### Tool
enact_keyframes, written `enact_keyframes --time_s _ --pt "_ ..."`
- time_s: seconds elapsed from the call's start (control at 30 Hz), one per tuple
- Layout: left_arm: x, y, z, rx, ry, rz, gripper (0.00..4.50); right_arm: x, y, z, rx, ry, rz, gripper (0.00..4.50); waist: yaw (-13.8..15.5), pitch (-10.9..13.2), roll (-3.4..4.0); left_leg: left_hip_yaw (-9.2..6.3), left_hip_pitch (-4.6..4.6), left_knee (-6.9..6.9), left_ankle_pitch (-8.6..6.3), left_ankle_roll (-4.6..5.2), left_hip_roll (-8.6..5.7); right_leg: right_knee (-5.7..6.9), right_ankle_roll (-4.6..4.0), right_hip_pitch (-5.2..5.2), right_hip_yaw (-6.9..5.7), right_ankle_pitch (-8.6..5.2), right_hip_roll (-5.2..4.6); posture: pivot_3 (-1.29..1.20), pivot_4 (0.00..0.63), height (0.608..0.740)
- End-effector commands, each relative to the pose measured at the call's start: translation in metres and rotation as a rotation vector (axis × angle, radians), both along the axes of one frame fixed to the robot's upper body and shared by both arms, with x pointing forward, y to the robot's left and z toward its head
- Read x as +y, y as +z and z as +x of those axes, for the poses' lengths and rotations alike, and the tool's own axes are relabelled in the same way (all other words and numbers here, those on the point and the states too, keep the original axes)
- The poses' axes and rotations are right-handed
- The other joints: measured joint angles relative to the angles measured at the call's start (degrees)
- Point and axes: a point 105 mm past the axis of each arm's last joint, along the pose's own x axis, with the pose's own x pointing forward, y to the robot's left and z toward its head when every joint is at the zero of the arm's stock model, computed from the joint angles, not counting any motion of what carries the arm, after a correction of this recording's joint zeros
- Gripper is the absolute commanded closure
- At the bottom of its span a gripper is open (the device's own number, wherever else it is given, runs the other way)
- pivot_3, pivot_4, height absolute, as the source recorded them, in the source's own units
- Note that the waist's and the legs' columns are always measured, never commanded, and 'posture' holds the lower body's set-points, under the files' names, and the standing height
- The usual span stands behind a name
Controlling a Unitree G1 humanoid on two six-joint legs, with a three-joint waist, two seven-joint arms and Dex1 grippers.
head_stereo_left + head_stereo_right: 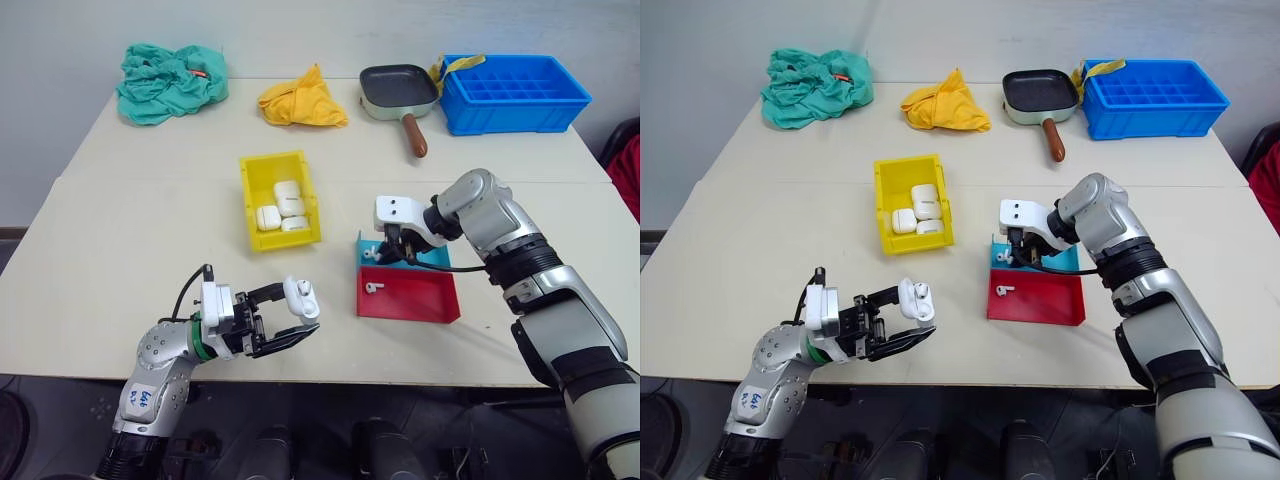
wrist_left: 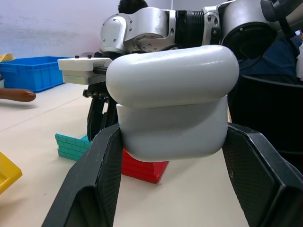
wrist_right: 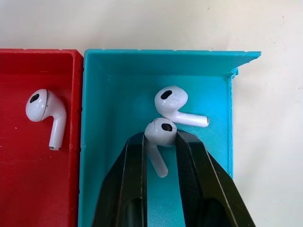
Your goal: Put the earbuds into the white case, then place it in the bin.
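**A:** Pinching down in the teal tray (image 3: 156, 198), that's the right gripper (image 3: 160, 137); its two black fingers (image 3: 128, 179) are narrowed on either side of one earbud (image 3: 160, 132), head up between the tips, stem hanging down.

**B:** A second earbud (image 3: 173, 105) lies just beside it on the teal floor, touching or nearly so (hard to call from here). A third earbud (image 3: 45, 111) sits next door in the red tray (image 3: 28, 189), well apart from the other two.

**A:** And the two trays stand wall to wall on the table (image 1: 120, 260), toward its front right.

**B:** Over to the left gripper (image 1: 285, 320). It's clamped on the white case (image 2: 173, 101), a finger (image 2: 94, 184) pressed against each side of the lower half. The case is held up off the table near the front edge, its lid standing open in the head view.

**A:** The yellow bin (image 1: 262, 178) is at mid-table, between the two arms and farther back, with four more white cases (image 1: 282, 208) lying in it.

**B:** Along the back edge: a crumpled green cloth (image 1: 168, 80), a yellow cloth (image 1: 300, 100), a small square pan (image 1: 398, 92) with a brown handle, and the blue compartmented crate (image 1: 512, 95) just beside the pan.
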Motion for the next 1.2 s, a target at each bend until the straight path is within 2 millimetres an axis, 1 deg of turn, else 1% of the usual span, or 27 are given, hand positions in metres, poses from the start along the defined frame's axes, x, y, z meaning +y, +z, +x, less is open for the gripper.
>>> enact_keyframes --time_s 0.03,0.17,0.3,0.43,0.5,0.6,0.7,0.8,0.87,0.97,1.0,1.07,1.2 --pt "-0.001 0.01 -0.004 -0.057 -0.009 -0.005 1.76 0.0 0.0 -0.001 -0.003 0.001 0.013 4.07 0.0 0.0 0.0 0.0 0.0 0.0 0.0 0.0 0.0 0.0 0.0 0.0 0.0 0.0 0.0 0.0 0.15 0.74" --pt "-0.001 0.01 -0.004 -0.059 -0.01 -0.006 1.76 -0.004 0.003 -0.001 -0.003 -0.011 0.024 4.07 0.0 0.0 0.0 0.0 0.0 0.0 0.0 0.0 0.0 0.0 0.0 0.0 0.0 0.0 0.0 0.0 0.15 0.74" --pt "-0.002 0.012 -0.003 -0.064 -0.013 -0.01 1.76 -0.015 0.016 -0.003 -0.019 -0.031 0.074 4.07 0.1 0.0 0.0 0.0 -0.01 0.0 0.0 0.0 -0.01 0.0 0.0 0.0 0.0 0.0 -0.01 0.0 0.15 0.74" --pt "-0.003 0.014 -0.001 -0.071 -0.019 -0.015 1.76 -0.031 0.034 -0.008 -0.029 -0.074 0.135 4.07 0.1 0.0 0.0 0.0 -0.03 0.0 0.0 0.01 -0.01 -0.03 0.0 -0.01 -0.01 0.0 -0.02 0.0 0.15 0.74" --pt "-0.005 0.017 0.0 -0.077 -0.028 -0.023 1.76 -0.036 0.052 -0.016 -0.014 -0.083 0.25 4.07 0.1 0.0 0.0 0.0 -0.03 -0.01 0.0 0.0 -0.01 -0.04 0.0 -0.01 -0.01 0.0 -0.01 0.0 0.15 0.74" --pt "-0.009 0.023 0.004 -0.089 -0.04 -0.047 1.76 -0.038 0.071 -0.04 0.028 -0.009 0.413 4.07 0.2 0.0 0.0 0.0 -0.03 -0.02 0.0 0.0 0.0 -0.05 0.0 0.0 -0.01 0.0 -0.01 0.0 0.15 0.74" --pt "-0.014 0.033 0.009 -0.102 -0.05 -0.079 1.76 -0.029 0.088 -0.063 0.07 0.037 0.635 4.07 0.3 0.0 -0.02 -0.03 -0.03 -0.01 0.0 0.01 0.01 -0.07 0.0 0.05 -0.03 0.0 -0.01 0.0 0.15 0.74" --pt "-0.019 0.041 0.014 -0.111 -0.065 -0.102 1.76 -0.011 0.109 -0.091 0.119 0.094 0.92 4.07 0.3 0.0 -0.04 -0.03 -0.03 0.0 0.0 0.0 0.01 -0.07 0.01 0.07 -0.02 0.0 -0.01 0.0 0.15 0.74" --pt "-0.022 0.046 0.017 -0.111 -0.075 -0.117 1.76 0.001 0.116 -0.11 0.161 0.124 1.061 4.07 0.2 0.0 -0.04 -0.03 -0.03 -0.02 0.01 -0.01 0.03 -0.03 0.02 0.08 -0.03 0.01 0.01 0.0 0.15 0.74" --pt "-0.027 0.048 0.021 -0.114 -0.096 -0.123 1.76 0.02 0.108 -0.136 0.232 0.184 1.126 4.07 0.3 0.0 -0.04 -0.04 -0.02 -0.03 0.02 -0.03 0.05 0.03 0.02 0.08 -0.05 0.01 0.04 0.0 0.15 0.74" --pt "-0.029 0.05 0.022 -0.115 -0.103 -0.125 1.76 0.026 0.11 -0.141 0.254 0.187 1.17 4.07 0.3 0.0 -0.04 -0.05 -0.01 -0.03 0.02 -0.03 0.04 0.02 0.02 0.08 -0.05 0.01 0.03 0.0 0.15 0.74" --pt "-0.031 0.052 0.023 -0.116 -0.113 -0.134 1.76 0.032 0.114 -0.144 0.291 0.173 1.247 4.07 0.3 0.0 -0.05 -0.05 -0.02 0.0 0.02 -0.03 0.02 0.02 0.03 0.1 -0.03 0.02 0.03 0.0 0.15 0.74" --pt "-0.036 0.055 0.023 -0.116 -0.135 -0.144 1.76 0.046 0.113 -0.15 0.307 0.174 1.273 4.07 0.3 0.0 -0.04 -0.06 -0.01 0.02 0.02 -0.02 -0.01 0.02 0.04 0.1 -0.01 0.02 0.02 0.0 0.15 0.74"
